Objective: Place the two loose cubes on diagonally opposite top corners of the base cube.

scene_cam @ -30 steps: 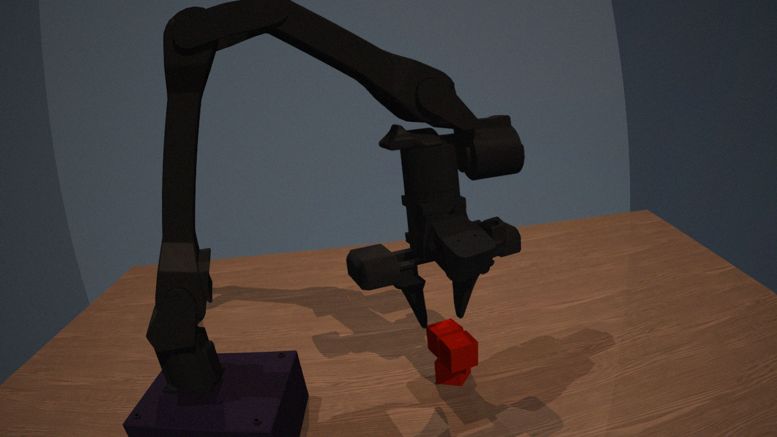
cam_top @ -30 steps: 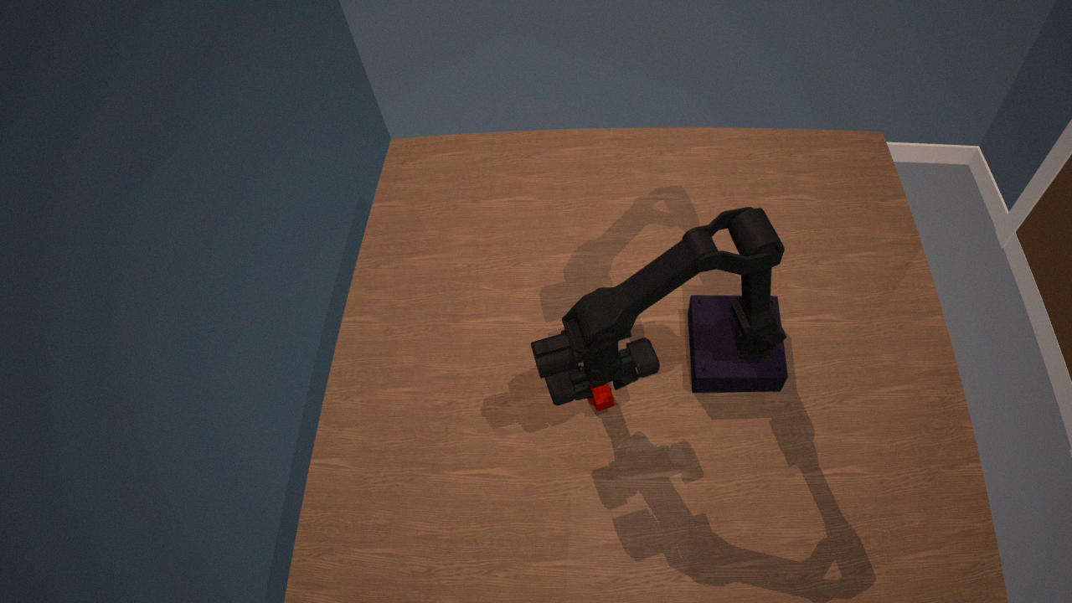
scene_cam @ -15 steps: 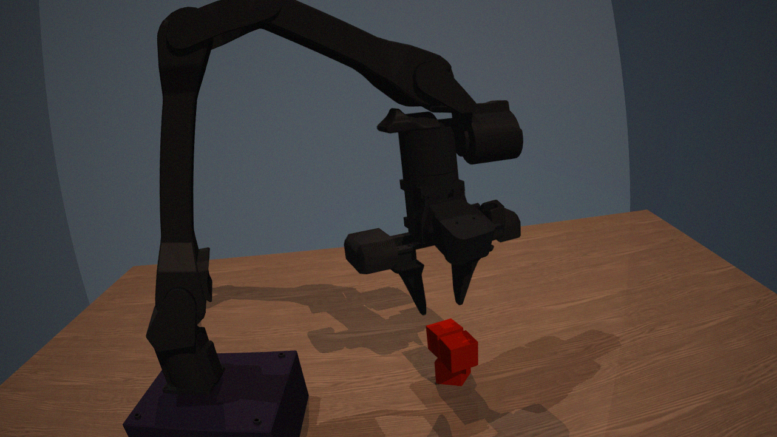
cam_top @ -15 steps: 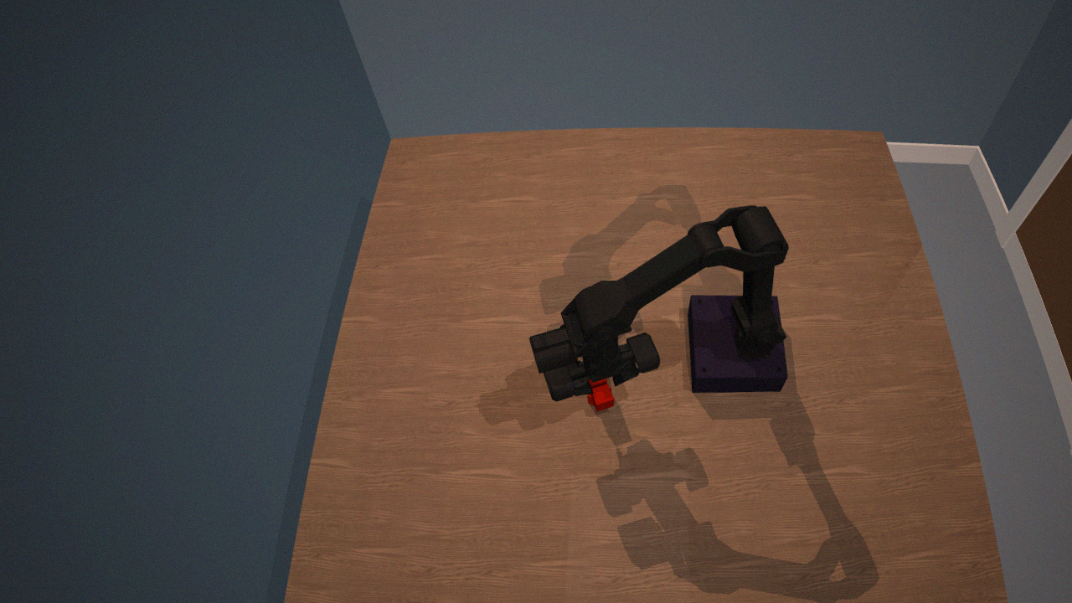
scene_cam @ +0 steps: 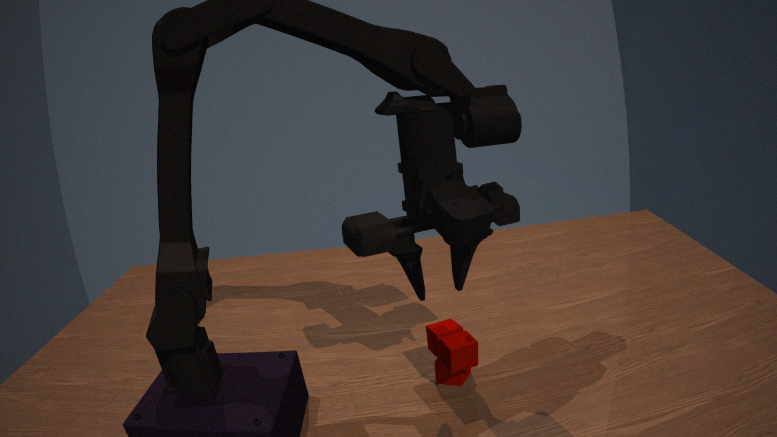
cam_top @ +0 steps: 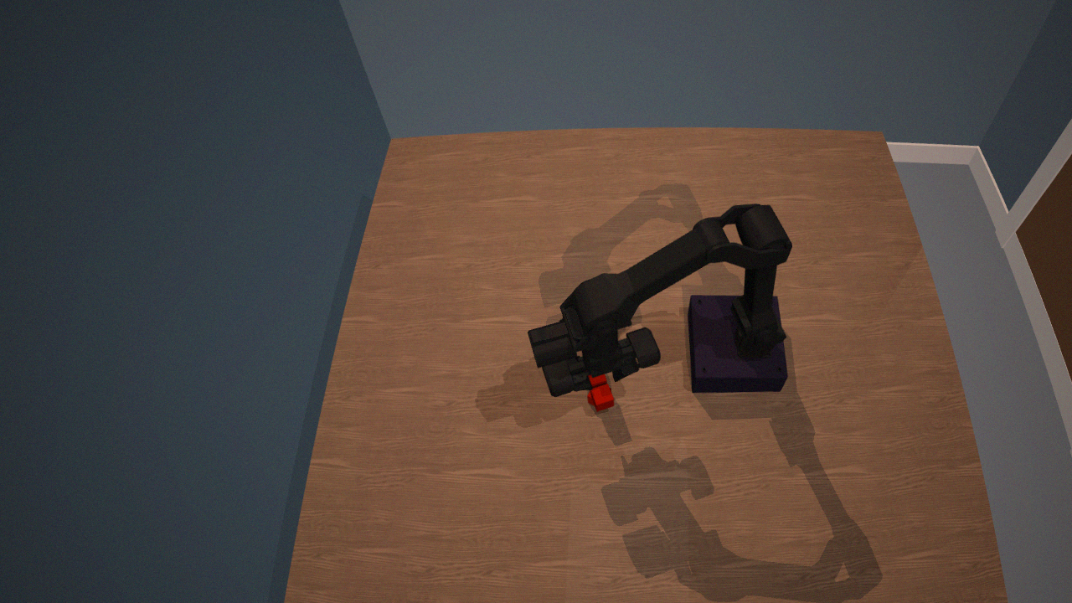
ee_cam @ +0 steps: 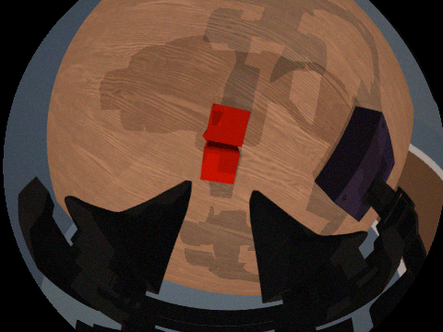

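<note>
The red base cube [scene_cam: 450, 376] stands on the table, turned relative to the cubes above it and mostly hidden by them. One red cube [cam_top: 600, 397] [scene_cam: 461, 352] [ee_cam: 229, 125] rests on its top on the near side in the exterior view. The other red cube [scene_cam: 441, 329] [ee_cam: 220, 164] rests on its top behind that one; both look level. A narrow dark gap shows between the two upper cubes in the wrist view. My gripper [scene_cam: 441, 295] [ee_cam: 221, 191] is open and empty, above the cubes and clear of them.
The arm's dark purple base block [cam_top: 727, 348] [scene_cam: 227, 391] [ee_cam: 353, 161] stands on the wooden table [cam_top: 464, 224] [scene_cam: 624, 271], to the right of the cubes in the top view. Shadows of the arm fall across the table around the cubes.
</note>
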Available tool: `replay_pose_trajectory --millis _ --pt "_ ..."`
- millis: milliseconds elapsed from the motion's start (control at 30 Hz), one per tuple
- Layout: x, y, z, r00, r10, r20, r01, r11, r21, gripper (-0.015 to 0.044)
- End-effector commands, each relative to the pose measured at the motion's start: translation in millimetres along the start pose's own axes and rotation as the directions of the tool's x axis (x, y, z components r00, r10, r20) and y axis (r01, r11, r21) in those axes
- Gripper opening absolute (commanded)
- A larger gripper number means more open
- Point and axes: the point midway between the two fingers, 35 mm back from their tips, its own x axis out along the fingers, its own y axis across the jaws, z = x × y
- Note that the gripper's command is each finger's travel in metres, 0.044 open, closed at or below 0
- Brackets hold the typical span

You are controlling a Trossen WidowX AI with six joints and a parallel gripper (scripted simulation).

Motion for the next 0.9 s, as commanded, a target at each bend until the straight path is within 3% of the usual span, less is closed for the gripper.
replay_pose_trajectory --millis 0,167,433,767,867 --pt "-7 2 0 1.0 0.009 0.0 -0.009 1.0 -0.005 0.0205" --pt "-7 2 0 1.0 0.009 0.0 -0.009 1.0 -0.005 0.0205" --pt "-14 0 0 1.0 0.003 0.0 -0.003 1.0 0.0 0.04" --pt "-15 -1 -3 1.0 -0.003 0.0 0.003 1.0 0.002 0.04" --pt "-16 1 -38 1.0 -0.003 -0.003 0.003 1.0 0.002 0.04"
